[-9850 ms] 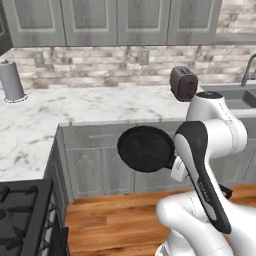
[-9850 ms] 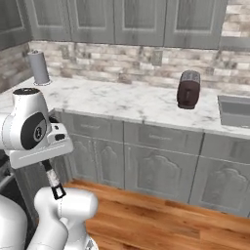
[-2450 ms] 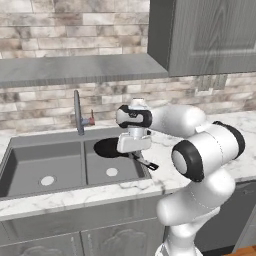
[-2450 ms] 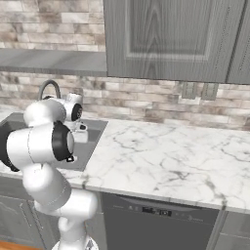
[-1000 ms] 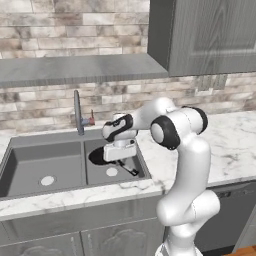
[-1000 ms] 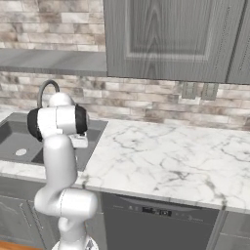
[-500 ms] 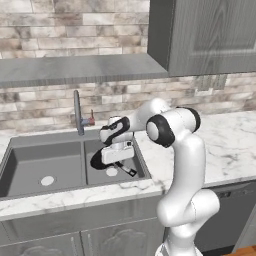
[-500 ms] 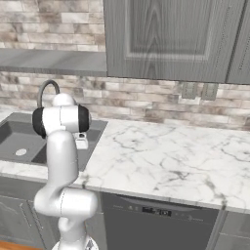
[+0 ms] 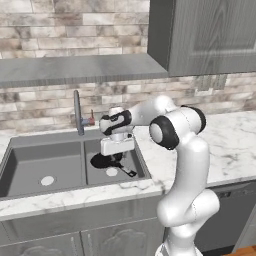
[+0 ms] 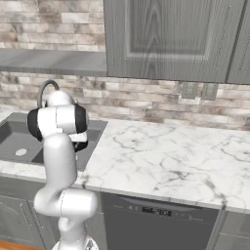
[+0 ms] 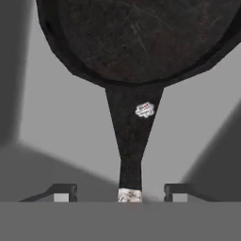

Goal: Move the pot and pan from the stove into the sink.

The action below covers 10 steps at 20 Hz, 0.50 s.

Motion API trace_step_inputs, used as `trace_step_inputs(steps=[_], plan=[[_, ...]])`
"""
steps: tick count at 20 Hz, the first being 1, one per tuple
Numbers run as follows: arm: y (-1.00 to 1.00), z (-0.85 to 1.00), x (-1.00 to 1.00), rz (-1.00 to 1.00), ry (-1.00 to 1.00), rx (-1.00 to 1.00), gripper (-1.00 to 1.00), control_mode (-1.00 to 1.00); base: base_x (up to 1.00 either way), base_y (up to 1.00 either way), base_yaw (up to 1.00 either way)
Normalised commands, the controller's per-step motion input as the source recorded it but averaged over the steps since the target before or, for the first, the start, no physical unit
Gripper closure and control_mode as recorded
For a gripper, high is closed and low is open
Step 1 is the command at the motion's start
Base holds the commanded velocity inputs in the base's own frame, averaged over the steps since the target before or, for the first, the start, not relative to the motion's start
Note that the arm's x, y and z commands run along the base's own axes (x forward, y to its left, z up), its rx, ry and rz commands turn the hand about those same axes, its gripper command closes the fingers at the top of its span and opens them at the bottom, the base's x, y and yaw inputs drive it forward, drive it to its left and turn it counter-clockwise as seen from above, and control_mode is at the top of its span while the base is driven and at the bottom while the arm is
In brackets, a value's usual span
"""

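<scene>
The black pan (image 9: 101, 161) lies in the right basin of the grey sink (image 9: 30, 165), its thin handle (image 9: 127, 171) pointing toward the front right. My gripper (image 9: 119, 159) hangs low over that basin, just above the handle. In the hand view the pan (image 11: 136, 42) spreads across the top and its handle (image 11: 133, 127) runs down between my fingertips (image 11: 63, 192). The gripper (image 11: 120, 193) is open, with a gap on each side of the silvery handle tip (image 11: 129, 195). The pot and the stove are out of view.
A curved grey faucet (image 9: 77, 112) stands behind the divider between the two basins. White marble counter (image 9: 225, 145) stretches to the right. A grey wall cabinet (image 9: 210, 35) hangs above it. In the right base view my arm stands in front of the sink (image 10: 14, 136).
My jaws have spread apart and let go of the pan handle. The pan has sunk a little and now rests on the floor of the right basin.
</scene>
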Motion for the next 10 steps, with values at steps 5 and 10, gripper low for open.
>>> trace_step_inputs(steps=[5,10], plan=[[0.0,0.79,-0.27,0.0,0.02,0.03,-1.0,-1.0,0.0,0.0,0.0],[-0.09,0.47,-0.8,0.0,0.0,0.01,-1.0,-1.0,0.0,0.0,0.0]])
